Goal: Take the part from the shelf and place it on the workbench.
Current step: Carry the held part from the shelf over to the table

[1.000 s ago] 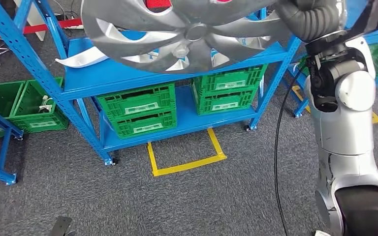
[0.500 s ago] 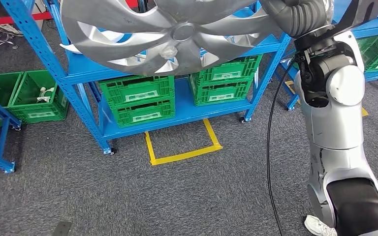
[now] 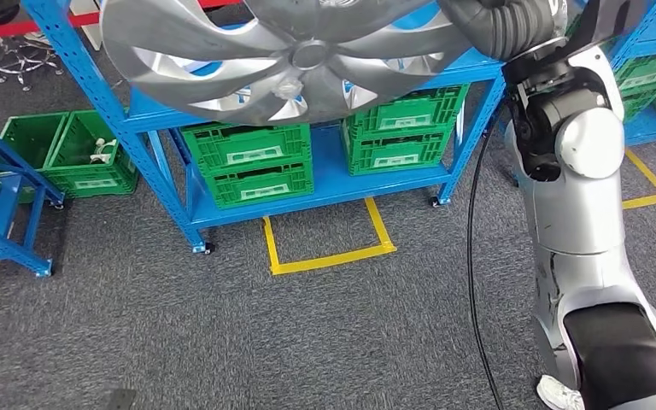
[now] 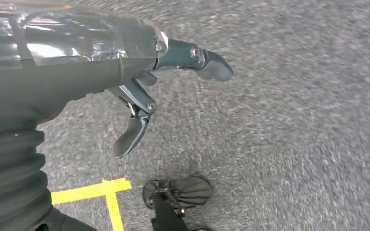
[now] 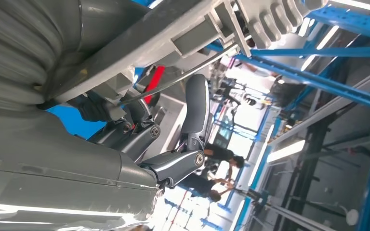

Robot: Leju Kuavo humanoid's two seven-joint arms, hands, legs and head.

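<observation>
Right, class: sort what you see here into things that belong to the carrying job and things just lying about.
Belongs to the job:
- wheel cover
- right hand, holding its rim
- blue shelf

Just lying about:
- green crates
- floor bins
- yellow floor tape
- left hand, hanging with nothing in it

Glossy silver plastic-looking spoked wheel cover [image 3: 299, 60] catches the light, smooth-faced but for a rough lump near the hub. Behind it, a blue painted metal shelf rack [image 3: 171, 184], satin finish, holding green ribbed plastic crates [image 3: 252, 166]. Underfoot, rough matt grey carpet [image 3: 325, 342] with shiny yellow tape lines [image 3: 329, 259].
</observation>
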